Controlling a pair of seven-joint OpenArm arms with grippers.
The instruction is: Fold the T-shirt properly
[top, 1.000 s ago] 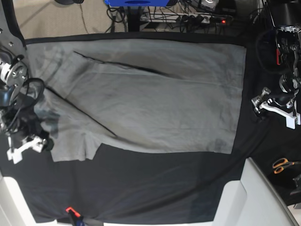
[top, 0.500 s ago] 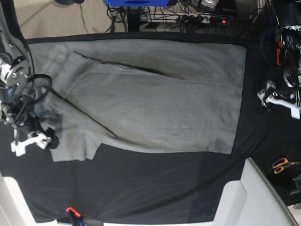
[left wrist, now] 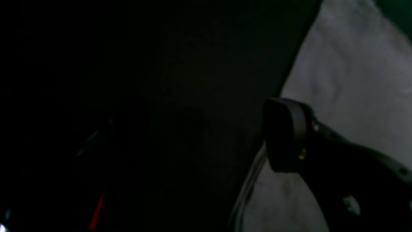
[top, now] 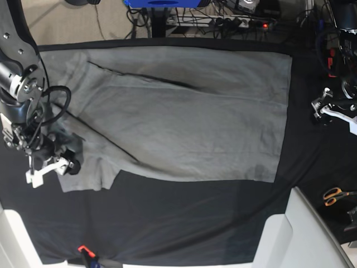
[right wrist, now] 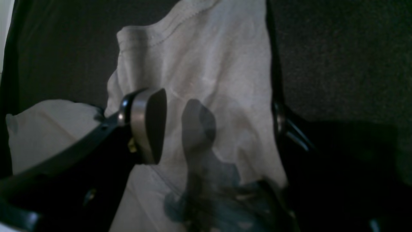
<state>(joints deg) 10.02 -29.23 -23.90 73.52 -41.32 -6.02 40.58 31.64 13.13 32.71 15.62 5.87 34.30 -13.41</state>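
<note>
Currently the T-shirt [top: 173, 111] lies spread flat on the black table cloth [top: 184, 218], filling most of the far half, with diagonal fold lines across the body and a sleeve [top: 83, 173] sticking out at the near-left corner in the base view.

Right gripper [top: 53, 162] sits over that sleeve edge. In the right wrist view one finger [right wrist: 148, 125] is above the grey fabric, the other is down at the fabric's edge by the cloth, and the sleeve hem [right wrist: 151, 35] shows beyond them. Jaws are apart with cloth between them; not clamped on it as far as I can see.

Left gripper [top: 334, 109] is off the shirt, over bare table cloth past the shirt's right edge. The left wrist view is very dark: one finger [left wrist: 286, 135] is visible near the shirt's border, jaws spread, nothing in them.

Orange-handled scissors [top: 336, 195] lie at the right edge. No containers in view.
</note>
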